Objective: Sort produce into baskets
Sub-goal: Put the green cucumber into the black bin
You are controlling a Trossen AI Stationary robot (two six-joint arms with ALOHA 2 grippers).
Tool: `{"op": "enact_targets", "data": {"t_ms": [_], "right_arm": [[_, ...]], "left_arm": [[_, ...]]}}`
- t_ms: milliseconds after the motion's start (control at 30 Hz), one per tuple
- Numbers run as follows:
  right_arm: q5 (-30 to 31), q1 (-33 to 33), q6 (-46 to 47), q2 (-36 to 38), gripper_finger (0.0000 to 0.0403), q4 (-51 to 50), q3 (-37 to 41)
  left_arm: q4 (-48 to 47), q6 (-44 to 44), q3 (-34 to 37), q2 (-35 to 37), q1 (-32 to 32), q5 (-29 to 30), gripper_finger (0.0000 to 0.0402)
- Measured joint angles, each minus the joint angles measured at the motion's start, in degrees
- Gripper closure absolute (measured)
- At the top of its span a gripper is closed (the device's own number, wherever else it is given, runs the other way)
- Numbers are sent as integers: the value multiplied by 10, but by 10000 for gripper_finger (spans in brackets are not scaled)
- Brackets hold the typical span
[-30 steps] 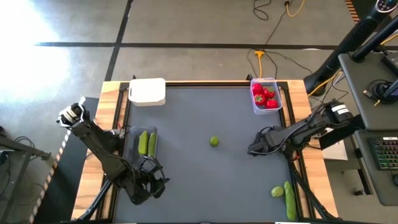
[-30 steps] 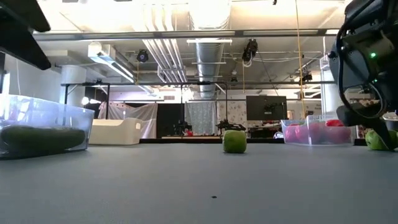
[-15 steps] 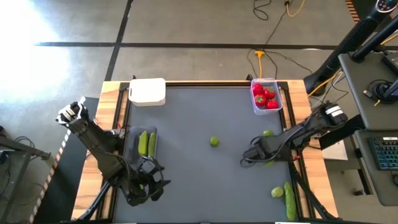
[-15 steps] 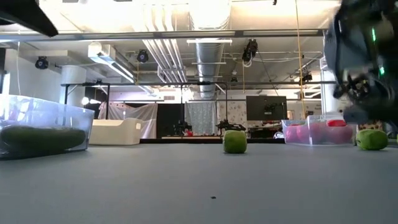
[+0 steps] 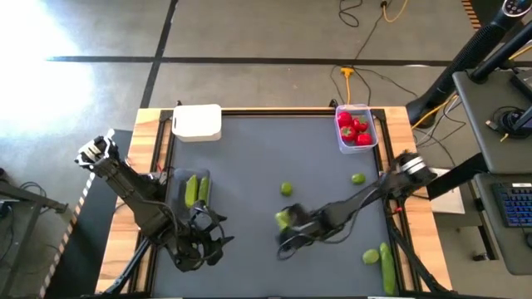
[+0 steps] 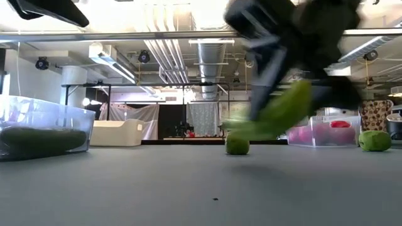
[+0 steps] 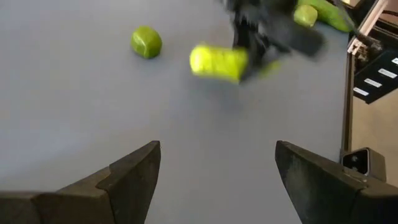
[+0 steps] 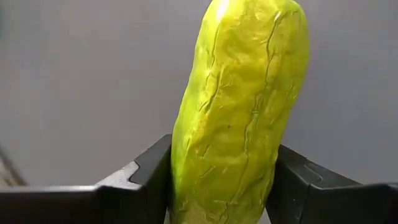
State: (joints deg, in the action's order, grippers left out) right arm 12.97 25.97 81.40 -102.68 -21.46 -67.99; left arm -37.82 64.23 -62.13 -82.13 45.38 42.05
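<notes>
Above the middle of the dark bench [image 5: 249, 158], the right gripper [image 5: 287, 231] pinches a long, wrinkled yellow-green pod [image 8: 242, 112] between its fingers [image 8: 140, 171]. At seven o'clock the left gripper [image 7: 214, 180] hovers, fingers spread, beside the shallow tray [image 5: 178, 196] with two pods.

White tub [image 5: 198, 123]: far left corner of table [image 5: 266, 158]. Clear tub [image 5: 356, 127]: far right corner, red pieces [image 5: 354, 129] inside. Tray [image 5: 195, 191]: left side, two pods [image 5: 197, 190] inside. One ball [image 5: 286, 189] at centre, another ball [image 5: 357, 178] to its right. Third ball [image 5: 370, 257] and a pod [image 5: 387, 264] side by side at near right. Right gripper [image 5: 287, 231] carries a pod [image 8: 242, 112] near of centre. Left gripper [image 5: 199, 245] sits near left.
</notes>
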Motion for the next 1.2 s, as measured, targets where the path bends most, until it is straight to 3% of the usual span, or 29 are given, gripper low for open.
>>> {"op": "enact_targets", "data": {"t_ms": [133,333,533,667,867,1033,1200], "right_arm": [[-46,1,-168,-104,205,-38,-113],[-44,1,-284,-216,184,-233,-296],[-49,3,-356,-273,158,-304,-417],[-59,6,-353,-279,126,-356,-477],[-37,29,-305,-271,70,-455,-549],[-9,58,-246,-270,38,-537,-608],[4,99,-156,-270,34,-561,-646]], "left_arm": [[7,-15,0,-3,-8,-30,102],[6,-40,15,-21,-12,-71,102],[27,-157,21,-65,-16,-73,102],[84,-266,21,-97,-26,-105,102],[186,-332,21,-135,-59,-169,102],[247,-403,21,-173,-80,-165,102],[277,-405,21,-204,-103,-145,102]]}}
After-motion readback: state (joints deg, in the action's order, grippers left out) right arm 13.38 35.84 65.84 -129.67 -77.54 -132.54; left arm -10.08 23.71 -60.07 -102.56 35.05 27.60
